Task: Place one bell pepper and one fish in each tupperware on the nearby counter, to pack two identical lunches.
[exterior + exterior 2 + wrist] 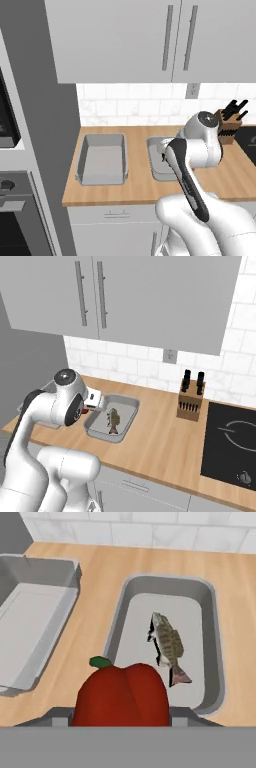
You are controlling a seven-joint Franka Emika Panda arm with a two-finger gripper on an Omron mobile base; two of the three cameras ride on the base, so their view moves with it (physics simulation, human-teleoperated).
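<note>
A red bell pepper (pixel 121 697) with a green stem fills the space between my fingers, and my gripper (pixel 120 714) is shut on it. It hangs over the near end of the right tupperware (pixel 117 627), a pale-grey tub in which one brown fish (pixel 167 643) lies. From the right base view the fish (pixel 113 420) shows in that tub (pixel 127 401) just past my hand (pixel 95 401). The left tupperware (pixel 102 160) (pixel 30 627) stands beside it with nothing in it. Both rest on the wooden counter (pixel 140 187).
A knife block (pixel 191 398) stands at the back of the counter, right of the tubs, and a black cooktop (pixel 232 441) lies beyond it. Wall cabinets (pixel 165 35) hang overhead. A tall oven column (pixel 10 150) bounds the counter's left end.
</note>
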